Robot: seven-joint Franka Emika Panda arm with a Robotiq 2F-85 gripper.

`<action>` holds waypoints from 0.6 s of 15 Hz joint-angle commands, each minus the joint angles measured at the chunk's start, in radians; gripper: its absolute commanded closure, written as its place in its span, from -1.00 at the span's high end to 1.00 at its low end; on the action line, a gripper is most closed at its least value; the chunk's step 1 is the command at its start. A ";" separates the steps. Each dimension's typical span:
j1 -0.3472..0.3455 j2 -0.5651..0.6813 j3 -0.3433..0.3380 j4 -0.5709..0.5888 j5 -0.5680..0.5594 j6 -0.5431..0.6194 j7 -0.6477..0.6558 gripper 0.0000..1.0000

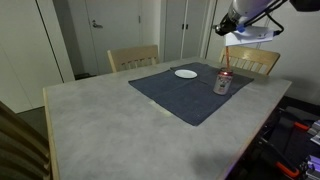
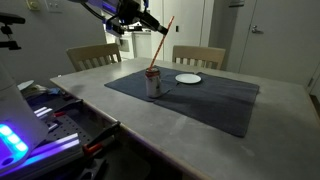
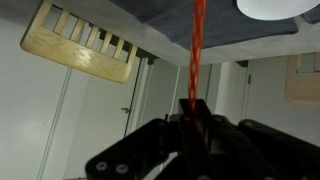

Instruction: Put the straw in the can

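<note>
The silvery can with red marking [image 1: 223, 84] stands upright on a dark mat [image 1: 185, 95], also in the exterior view [image 2: 154, 85]. The thin red-orange straw [image 2: 161, 45] slants down from my gripper to the can's top; its lower end is at the can's opening, and I cannot tell how deep it goes. In an exterior view the straw [image 1: 226, 60] hangs nearly upright over the can. My gripper [image 1: 231, 42] [image 2: 157, 28] is high above the can, shut on the straw's upper part. In the wrist view the straw [image 3: 197, 50] runs out from between the jaws [image 3: 193, 108].
A flat white plate [image 1: 186, 73] [image 2: 188, 79] lies on the mat next to the can and shows in the wrist view [image 3: 275, 8]. Two wooden chairs [image 1: 133, 57] [image 1: 255, 60] stand at the far side of the grey table [image 1: 100, 120]. Doors are behind.
</note>
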State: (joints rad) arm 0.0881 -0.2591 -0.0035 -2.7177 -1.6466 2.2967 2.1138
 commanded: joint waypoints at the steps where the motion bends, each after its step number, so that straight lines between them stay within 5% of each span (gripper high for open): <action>1: 0.008 0.035 0.016 -0.001 0.027 -0.025 0.005 -0.95; 9: 0.023 0.062 0.039 -0.014 0.046 -0.028 0.024 -0.95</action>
State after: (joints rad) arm 0.0984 -0.2220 0.0116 -2.7283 -1.6228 2.2966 2.1219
